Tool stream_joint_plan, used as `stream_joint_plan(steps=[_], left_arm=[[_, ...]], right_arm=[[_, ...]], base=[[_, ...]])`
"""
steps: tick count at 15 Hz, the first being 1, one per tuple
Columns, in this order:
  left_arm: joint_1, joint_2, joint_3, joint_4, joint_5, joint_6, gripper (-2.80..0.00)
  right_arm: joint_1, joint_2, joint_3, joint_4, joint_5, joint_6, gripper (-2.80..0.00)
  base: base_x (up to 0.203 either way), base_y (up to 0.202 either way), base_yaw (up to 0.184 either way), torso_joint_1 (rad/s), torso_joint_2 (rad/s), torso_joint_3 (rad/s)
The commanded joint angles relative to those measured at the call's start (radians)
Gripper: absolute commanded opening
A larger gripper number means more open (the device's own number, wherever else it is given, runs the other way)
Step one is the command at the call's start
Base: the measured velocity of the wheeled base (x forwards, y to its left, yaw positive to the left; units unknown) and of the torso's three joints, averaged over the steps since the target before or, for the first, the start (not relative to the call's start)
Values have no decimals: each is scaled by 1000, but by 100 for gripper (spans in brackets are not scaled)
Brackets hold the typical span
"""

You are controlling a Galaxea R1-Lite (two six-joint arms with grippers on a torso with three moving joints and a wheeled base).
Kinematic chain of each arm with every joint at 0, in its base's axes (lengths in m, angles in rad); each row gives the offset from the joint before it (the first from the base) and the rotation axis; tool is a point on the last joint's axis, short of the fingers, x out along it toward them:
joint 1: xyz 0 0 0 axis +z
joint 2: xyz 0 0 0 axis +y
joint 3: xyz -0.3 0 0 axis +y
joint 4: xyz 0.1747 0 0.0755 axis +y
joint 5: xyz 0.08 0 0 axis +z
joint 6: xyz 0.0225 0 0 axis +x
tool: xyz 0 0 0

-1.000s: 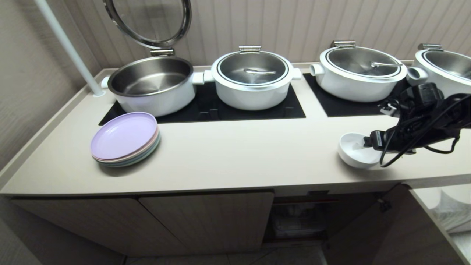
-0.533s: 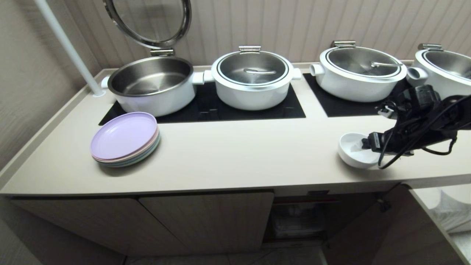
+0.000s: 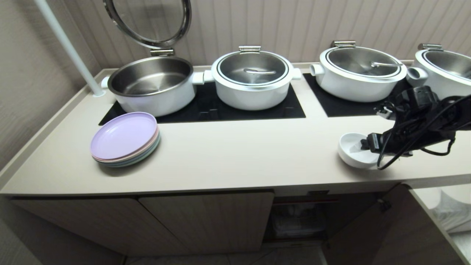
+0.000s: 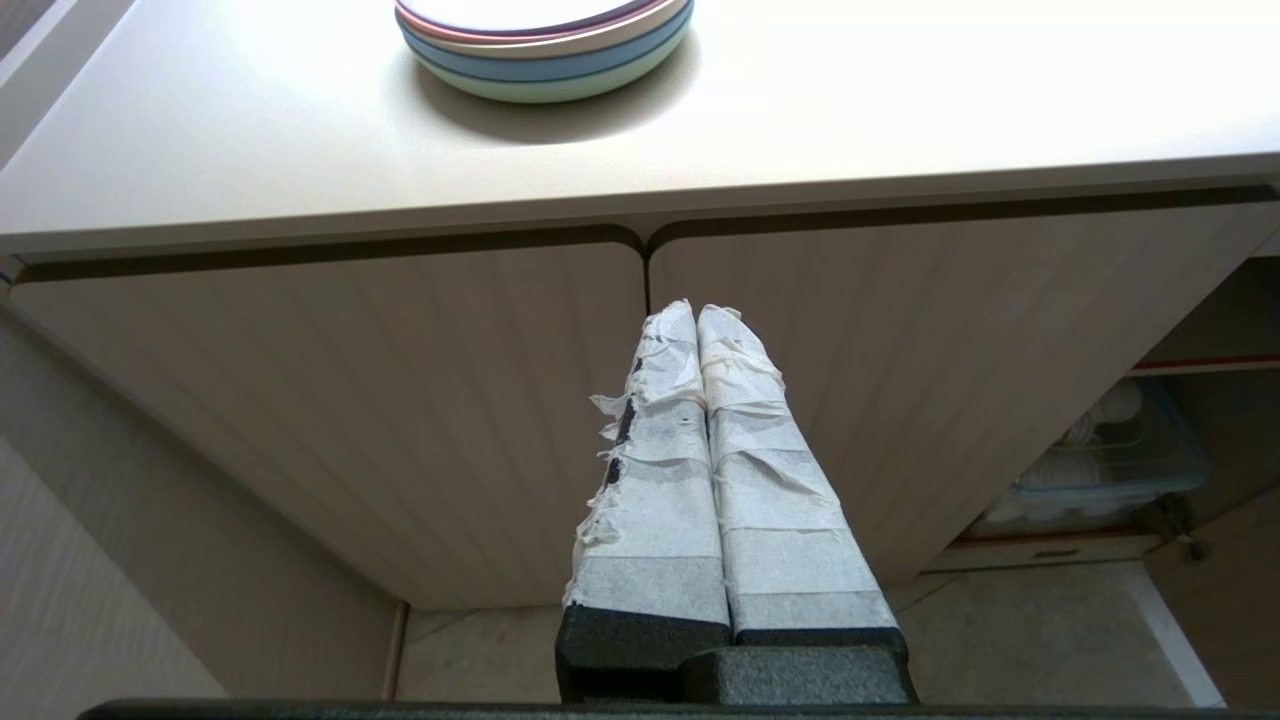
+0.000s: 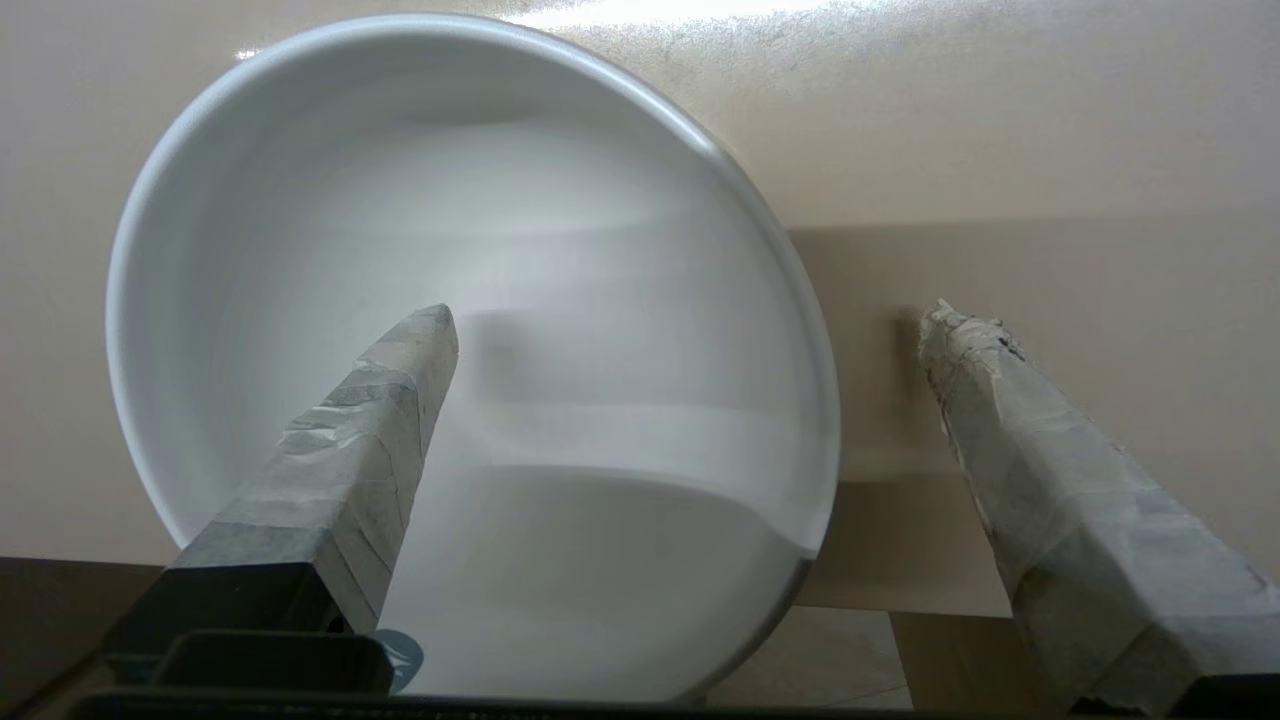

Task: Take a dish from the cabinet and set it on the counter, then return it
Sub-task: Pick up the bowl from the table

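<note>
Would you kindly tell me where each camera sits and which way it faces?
Head: high, looking down on the counter, pots, bowl; the right gripper shows.
Left wrist: low, aimed up at closed doors; its shut left gripper shows.
Right wrist: just above the bowl; open fingers straddle its rim.
Shared: plates in head and left wrist.

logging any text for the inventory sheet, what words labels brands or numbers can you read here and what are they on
No text here can be read.
Small dark label on the beige counter's front edge, above the open cabinet: too small to read.
Small tag on the cabinet's lower shelf edge: blurred.
White lidded pots, pastel plates, small white round bowl: no markings visible.
</note>
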Motion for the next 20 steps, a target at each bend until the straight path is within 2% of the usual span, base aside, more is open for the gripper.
stream_joint_plan(steps=[1, 12, 13, 14, 20], left_arm=[[0, 0, 0, 0, 0, -1, -280], [0, 0, 0, 0, 0, 1, -280], [0, 0, 0, 0, 0, 1, -280], [0, 0, 0, 0, 0, 1, -280], [0, 0, 0, 0, 0, 1, -280]], right_arm=[[-1, 4, -1, 0, 1, -1, 0], [1, 17, -7, -3, 1, -6, 0], [1, 17, -8, -3, 1, -5, -99], [1, 19, -11, -2, 1, 0, -280], [5, 18, -14, -22, 2, 6, -280]], base=[[0, 0, 0, 0, 0, 0], [0, 0, 0, 0, 0, 0], [0, 0, 0, 0, 0, 0], [0, 0, 0, 0, 0, 0], [0, 0, 0, 0, 0, 0]])
